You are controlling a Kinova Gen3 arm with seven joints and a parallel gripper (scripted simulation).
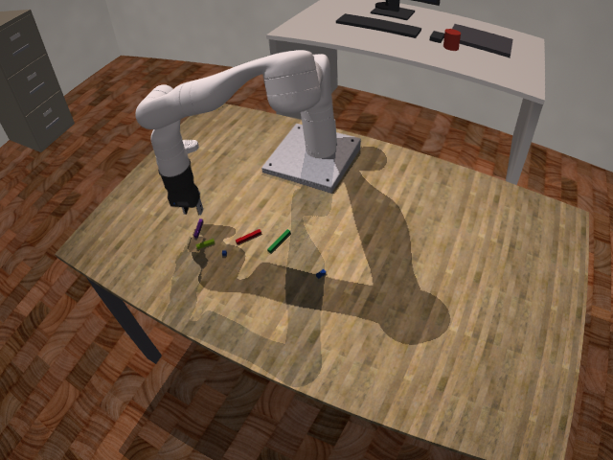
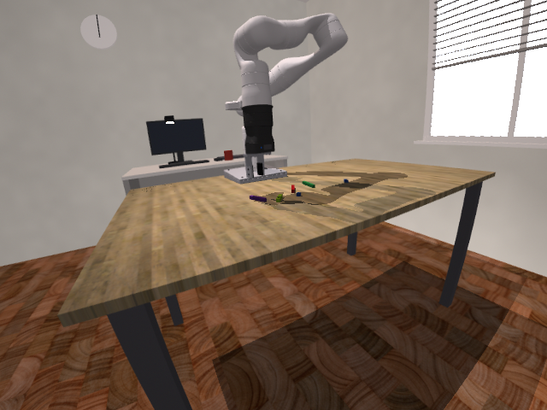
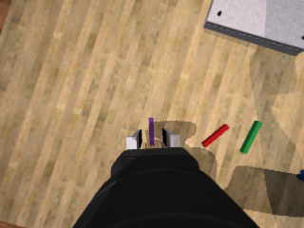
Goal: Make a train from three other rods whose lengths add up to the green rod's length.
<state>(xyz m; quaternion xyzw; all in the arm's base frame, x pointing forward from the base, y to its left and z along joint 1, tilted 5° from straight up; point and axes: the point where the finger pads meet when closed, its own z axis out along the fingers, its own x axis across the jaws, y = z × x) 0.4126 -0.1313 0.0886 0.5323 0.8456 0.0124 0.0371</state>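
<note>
Hovering above the wooden table (image 1: 445,277), the black gripper (image 1: 192,209) points straight down with its fingers partly spread and nothing between them — released, not grasping. It hangs over the purple rod (image 1: 198,228), well above it; in the wrist view the rod lines up in the gap between the two fingers, running lengthwise away from the wrist, with space on either side.

Taking the purple rod as the landmark: it lies flat on the table, on the side toward the grey filing cabinet (image 1: 30,79). Just beside its near end lies the lime rod (image 1: 205,243), partly in shadow and turned at a clear angle to it; whether the two touch cannot be told. A small blue rod (image 1: 224,253) sits a little past the lime one, apart from it. Farther from the purple rod, toward the middle of the table, lies the red rod (image 1: 248,236), and beyond that the green rod (image 1: 279,241) — each separate and slanted. A second blue rod (image 1: 320,273) lies farthest away, alone in the arm's dark shadow.

Behind the purple rod, toward the back of the table, the white arm (image 1: 222,83) rises from a grey base plate (image 1: 277,166). A pale desk (image 1: 494,74) with a keyboard (image 1: 378,25) and a red cup (image 1: 451,38) stands behind the table.
</note>
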